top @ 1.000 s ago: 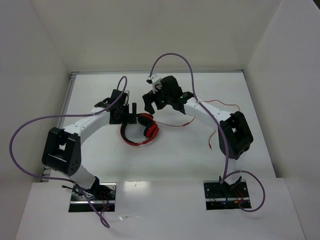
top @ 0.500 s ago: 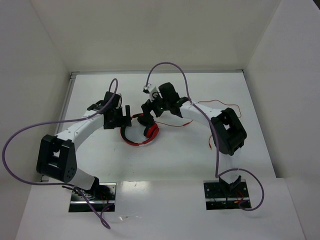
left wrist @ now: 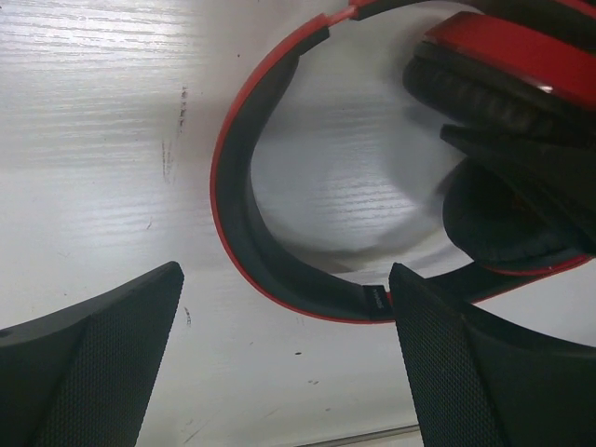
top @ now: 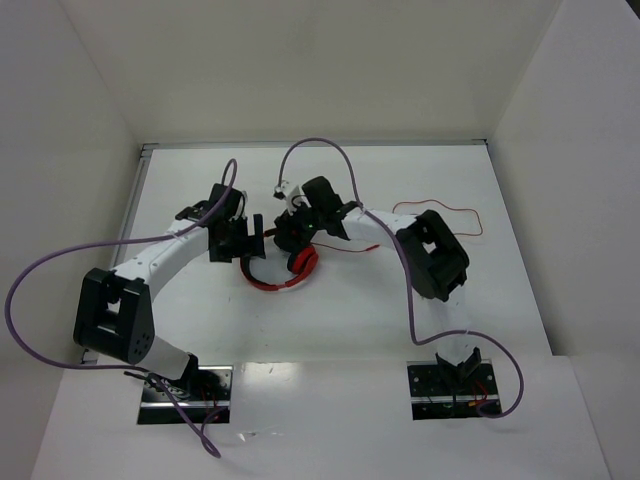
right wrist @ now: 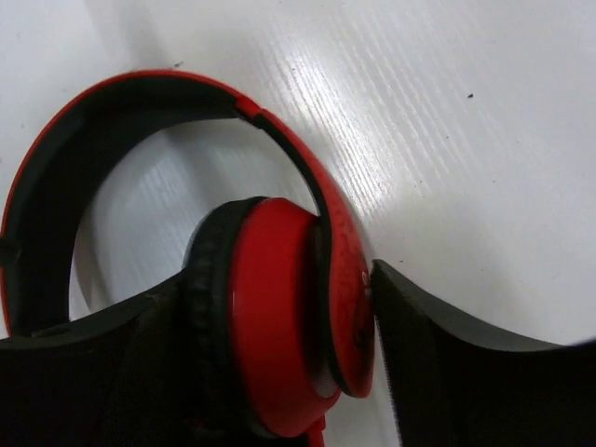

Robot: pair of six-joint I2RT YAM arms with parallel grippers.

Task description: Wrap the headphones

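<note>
1. You are bringing the right gripper (top: 290, 238) down onto the headphones (top: 283, 275), which are lying near the middle of the table (top: 360, 310). A second ago it was hanging above and just beyond them.
2. Its jaws are drawing in around one ear cup (right wrist: 279, 317), with a finger close against each side. You cannot tell yet whether they are actually clamping it.
3. You are keeping the left gripper (top: 250, 240) spread wide and gripping nothing. The headband (left wrist: 237, 233) is lying on the table between its fingers, and the arm has shifted slightly left.
4. The cord (top: 440, 208) is trailing off to the right, starting close beside the right gripper. It is still lying in the same loop behind the right arm.
5. This looks like you are passing from approach to securing the headphones. The wrapping itself is not yet starting, since the cord is lying loose and ungathered.
</note>
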